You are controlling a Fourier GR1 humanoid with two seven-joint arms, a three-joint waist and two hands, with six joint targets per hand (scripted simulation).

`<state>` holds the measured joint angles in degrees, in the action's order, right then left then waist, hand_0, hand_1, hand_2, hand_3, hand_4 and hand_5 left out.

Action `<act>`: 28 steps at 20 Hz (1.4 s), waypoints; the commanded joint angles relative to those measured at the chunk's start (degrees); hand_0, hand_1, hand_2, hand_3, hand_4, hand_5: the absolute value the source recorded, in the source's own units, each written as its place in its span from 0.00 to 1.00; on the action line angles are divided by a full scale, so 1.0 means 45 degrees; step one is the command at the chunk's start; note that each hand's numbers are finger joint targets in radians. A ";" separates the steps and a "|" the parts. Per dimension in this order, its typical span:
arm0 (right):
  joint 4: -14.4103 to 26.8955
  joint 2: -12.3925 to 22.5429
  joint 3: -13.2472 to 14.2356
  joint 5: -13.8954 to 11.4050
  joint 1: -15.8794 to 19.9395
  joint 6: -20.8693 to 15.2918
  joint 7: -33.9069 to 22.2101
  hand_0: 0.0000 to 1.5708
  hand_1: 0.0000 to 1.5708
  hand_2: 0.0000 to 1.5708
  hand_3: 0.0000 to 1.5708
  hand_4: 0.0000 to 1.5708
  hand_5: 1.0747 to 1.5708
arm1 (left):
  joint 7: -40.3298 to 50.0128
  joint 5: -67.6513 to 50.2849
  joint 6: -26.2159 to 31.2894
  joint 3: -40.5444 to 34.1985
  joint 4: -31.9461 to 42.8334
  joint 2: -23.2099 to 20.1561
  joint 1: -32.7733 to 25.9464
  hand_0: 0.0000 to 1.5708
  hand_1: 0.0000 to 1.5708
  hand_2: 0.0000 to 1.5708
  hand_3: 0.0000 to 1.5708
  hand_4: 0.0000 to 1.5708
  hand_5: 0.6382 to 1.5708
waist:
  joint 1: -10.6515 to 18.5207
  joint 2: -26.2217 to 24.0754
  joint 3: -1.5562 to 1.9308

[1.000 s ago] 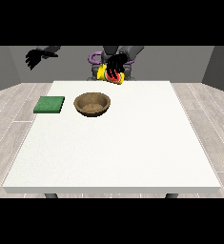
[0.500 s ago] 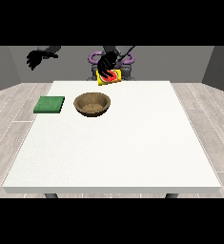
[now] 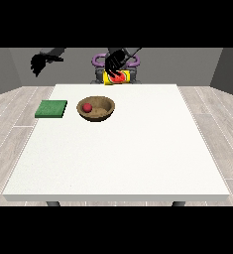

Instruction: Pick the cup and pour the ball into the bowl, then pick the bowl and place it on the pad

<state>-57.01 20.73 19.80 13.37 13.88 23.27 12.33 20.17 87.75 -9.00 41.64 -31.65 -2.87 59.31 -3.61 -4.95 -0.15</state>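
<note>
**Operator:** State of the robot hand at the view's right [image 3: 117, 59]?

**Technician:** Closed round the yellow cup [image 3: 108, 79], fingers wrapped over its top. Held in the air above the far edge of the tabletop [image 3: 138, 149], close in front of the robot's body. Appears tipped, with a red face turned toward the camera; not possible to tell whether that red is lining or pattern.

**Operator:** Reason for holding it there?

**Technician:** Probably the end of the pour. Red ball [image 3: 87, 107] lying inside the wooden bowl [image 3: 104, 110], left of its centre. Bowl resting on the tabletop at 7 o'clock from the cup, well apart from it. Judged from this: pour step complete, cup presumably still to be set down or cleared away.

**Operator:** Other robot hand?

**Technician:** Robot hand at the view's left [image 3: 41, 62] raised at 9 o'clock from the cup hand, beyond the tabletop's far left corner, touching nothing. Finger posture: cannot tell. Likely parked high to keep clear of the pour.

**Operator:** Remaining work?

**Technician:** Grasp the bowl, lift, place on the green pad [image 3: 51, 108]. Pad lying flat at 9 o'clock from the bowl, near it but not touching. Keep the bowl level during transfer, otherwise risk of the ball rolling out. Short sideways travel only.
</note>
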 commanded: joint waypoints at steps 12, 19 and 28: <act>-0.0784 -0.1382 -0.0343 -0.0241 0.1143 -0.1782 -0.0060 0.00 0.00 0.00 0.00 0.19 0.99 | -0.2187 -1.2825 -0.5028 -0.7407 -0.5415 0.0629 -0.4614 0.00 0.00 0.00 0.00 0.00 0.98 | 0.0918 0.2533 -0.0249; -0.0954 -0.3150 -0.0632 -0.1013 0.1951 -0.4603 0.0179 0.00 0.00 0.00 0.00 0.16 1.00 | -0.6896 -1.7478 -0.2505 -0.7005 -0.7700 0.0637 -0.6620 0.00 0.00 0.00 0.00 0.00 0.99 | 0.2649 0.3492 -0.0030; 0.1721 -0.2750 0.0102 -0.0752 0.2746 -0.5033 0.1670 0.00 0.00 0.00 0.00 0.18 0.99 | -0.8343 -1.8204 0.0053 -0.7577 -0.8554 -0.0160 -0.8351 0.00 0.00 0.00 0.00 0.00 0.99 | 0.3222 0.3587 0.0038</act>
<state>-54.40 6.83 18.83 9.57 24.75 0.80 17.01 -14.55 7.72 -12.37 7.90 -67.78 -2.50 25.56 9.84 10.66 -0.07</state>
